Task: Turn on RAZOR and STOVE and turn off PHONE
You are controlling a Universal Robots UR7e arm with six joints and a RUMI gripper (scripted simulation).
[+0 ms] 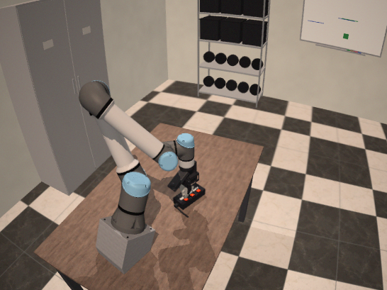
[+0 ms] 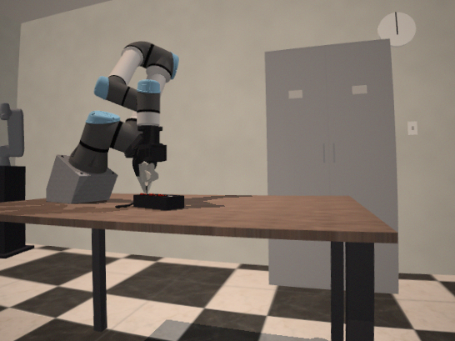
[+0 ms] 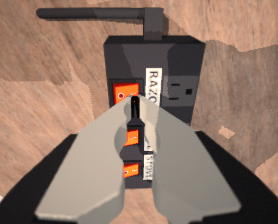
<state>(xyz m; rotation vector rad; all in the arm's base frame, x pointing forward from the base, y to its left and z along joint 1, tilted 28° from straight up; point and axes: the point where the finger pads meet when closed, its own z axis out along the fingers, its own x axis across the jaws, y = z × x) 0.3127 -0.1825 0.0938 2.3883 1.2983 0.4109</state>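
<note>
A black power strip (image 3: 152, 95) lies face up on the wooden table, its cable (image 3: 95, 14) running off from the far end. It also shows in the top view (image 1: 189, 196) and the exterior view (image 2: 158, 201). Three red rocker switches sit in a row: the RAZOR switch (image 3: 125, 93) at the cable end, a middle switch (image 3: 132, 136) whose label my fingers hide, and the STOVE switch (image 3: 131, 171). My gripper (image 3: 134, 97) is shut and empty, with its tips just above the strip at the near edge of the RAZOR switch.
The arm's grey base (image 1: 125, 241) stands on the table's near left part. A grey cabinet (image 1: 53, 86) and a shelf with black boxes and balls (image 1: 232, 43) stand away from the table.
</note>
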